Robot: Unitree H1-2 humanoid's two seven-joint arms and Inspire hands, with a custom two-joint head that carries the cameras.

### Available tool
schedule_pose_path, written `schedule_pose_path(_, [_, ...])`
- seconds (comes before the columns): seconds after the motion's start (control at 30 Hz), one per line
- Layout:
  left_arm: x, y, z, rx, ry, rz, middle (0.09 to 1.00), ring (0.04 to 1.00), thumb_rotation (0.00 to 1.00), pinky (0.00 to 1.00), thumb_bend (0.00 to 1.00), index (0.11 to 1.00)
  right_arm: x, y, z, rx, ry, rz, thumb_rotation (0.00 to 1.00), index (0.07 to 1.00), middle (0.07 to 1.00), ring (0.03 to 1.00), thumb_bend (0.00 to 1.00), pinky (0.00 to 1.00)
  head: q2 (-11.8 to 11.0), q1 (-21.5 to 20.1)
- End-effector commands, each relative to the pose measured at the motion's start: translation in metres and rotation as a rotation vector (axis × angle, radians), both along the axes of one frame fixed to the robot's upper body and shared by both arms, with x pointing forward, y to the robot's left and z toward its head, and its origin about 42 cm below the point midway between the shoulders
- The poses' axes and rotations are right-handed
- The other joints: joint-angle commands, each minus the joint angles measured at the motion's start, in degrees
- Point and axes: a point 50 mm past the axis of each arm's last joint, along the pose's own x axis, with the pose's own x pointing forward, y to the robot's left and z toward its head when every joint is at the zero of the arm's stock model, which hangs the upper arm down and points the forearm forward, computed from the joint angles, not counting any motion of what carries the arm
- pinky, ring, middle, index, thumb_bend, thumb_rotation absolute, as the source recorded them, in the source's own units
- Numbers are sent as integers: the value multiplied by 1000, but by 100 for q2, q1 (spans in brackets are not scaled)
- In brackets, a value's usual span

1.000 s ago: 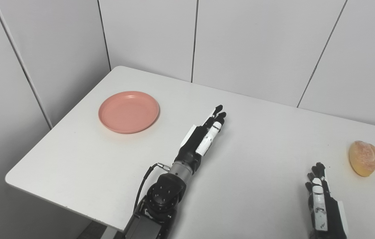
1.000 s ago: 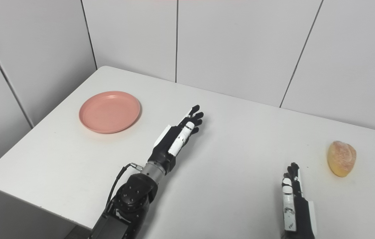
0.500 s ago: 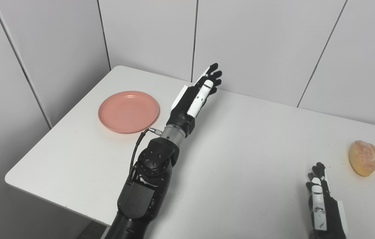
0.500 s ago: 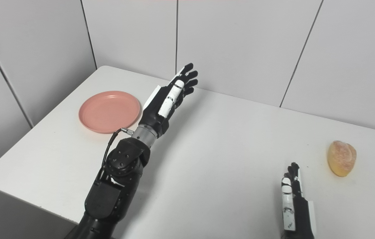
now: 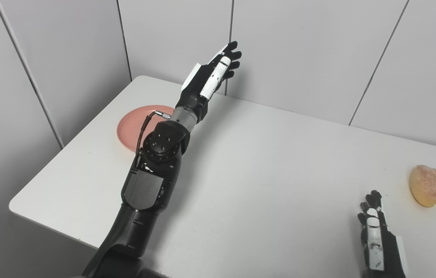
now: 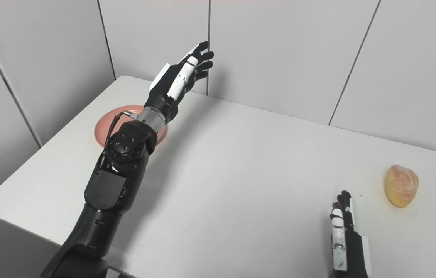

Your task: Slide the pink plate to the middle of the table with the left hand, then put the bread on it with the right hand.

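While the pink plate (image 5: 131, 129) is seen lying at the far left of the table (image 5: 279, 173), partly hidden behind the left forearm, nothing of the task can be judged done. The left hand (image 5: 210, 75) is held high in the air, well above and beyond the plate, its fingers (image 5: 230, 58) stretched out and slightly spread, with nothing gripped; the plate lies below and behind those fingers, nearer the wrist, untouched. The first step, the slide to the middle, is judged only in its approach: the hand has yet to be lowered to the rim. Over on the other side, the right hand (image 6: 343, 235) is laid low at the near edge, fingers (image 6: 341, 202) straight and close together, empty. The bread (image 6: 401, 186) is found just beyond and to the right of those fingertips, apart from them, on the bare table. Both the slide and the placing are left to do.
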Motion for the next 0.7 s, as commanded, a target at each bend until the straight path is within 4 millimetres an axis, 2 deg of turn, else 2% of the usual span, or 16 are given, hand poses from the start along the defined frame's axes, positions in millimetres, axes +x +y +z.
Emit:
schedule_pose_path(0.0, [10, 9, 38, 1, -105, 24, 908, 896, 1000, 928, 438, 903, 6, 0, 9, 0, -61, 6, 1000, 1000, 1000, 1000, 161, 1000, 6, -3])
schedule_pose_path(0.17, [13, 36, 47, 9, -114, 78, 882, 876, 1000, 875, 403, 880, 6, -2, 8, -1, -69, 8, 1000, 1000, 1000, 1000, 177, 1000, 10, 26])
schedule_pose_path(0.27, [14, 51, 52, 20, -112, 108, 885, 881, 1000, 862, 415, 877, 6, -4, 8, -6, -74, 10, 1000, 1000, 1000, 1000, 178, 1000, 19, 52])
schedule_pose_path(0.4, [11, 74, 58, 19, -118, 163, 889, 883, 1000, 862, 394, 879, 6, -4, 8, -1, -69, 7, 1000, 1000, 1000, 1000, 173, 1000, 28, 70])
schedule_pose_path(0.67, [8, 104, 60, -15, -93, 229, 891, 894, 1000, 894, 376, 881, 6, -5, 7, 1, -79, 10, 1000, 1000, 1000, 1000, 175, 1000, 47, 106])
